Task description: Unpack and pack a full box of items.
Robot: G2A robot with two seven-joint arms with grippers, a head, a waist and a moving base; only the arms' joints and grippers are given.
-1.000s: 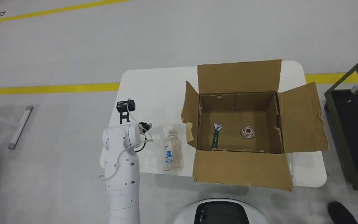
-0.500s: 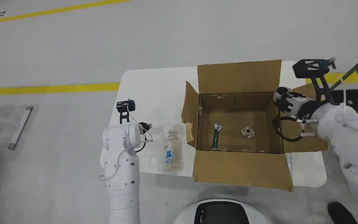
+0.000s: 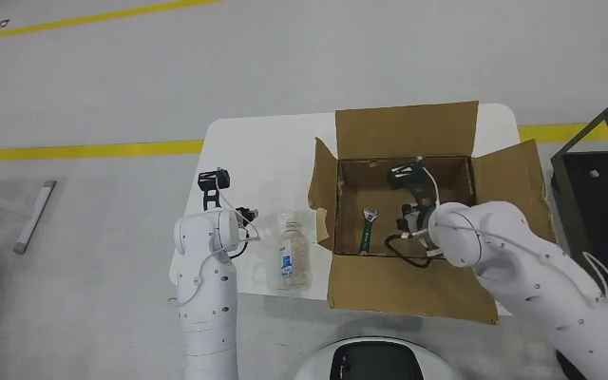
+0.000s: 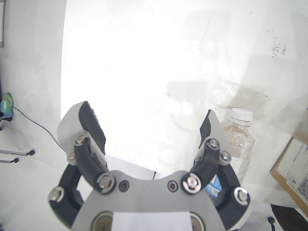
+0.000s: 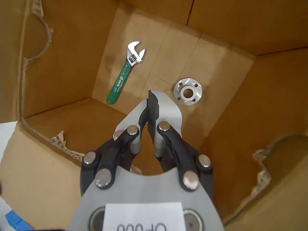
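Observation:
An open cardboard box (image 3: 437, 285) stands on the white table (image 3: 266, 152). On its floor lie a green-handled wrench (image 3: 368, 230) (image 5: 124, 73) and a round metal flange (image 5: 188, 91). My right gripper (image 5: 151, 97) (image 3: 405, 218) hangs shut and empty above the box interior, over the floor between wrench and flange. A clear plastic bottle (image 3: 293, 252) (image 4: 237, 135) lies on its side on the table left of the box. My left gripper (image 4: 149, 118) (image 3: 215, 180) stands open above bare table, just left of the bottle, holding nothing.
The box flaps (image 3: 518, 199) spread outward to the right, front and back, with torn edges (image 5: 36, 25). A dark bin (image 3: 581, 218) stands off the table's right side. Bare table lies left of and behind the bottle.
The right arm has come in from the right side and now hangs over the box interior. The left arm, bottle, wrench and box have stayed put.

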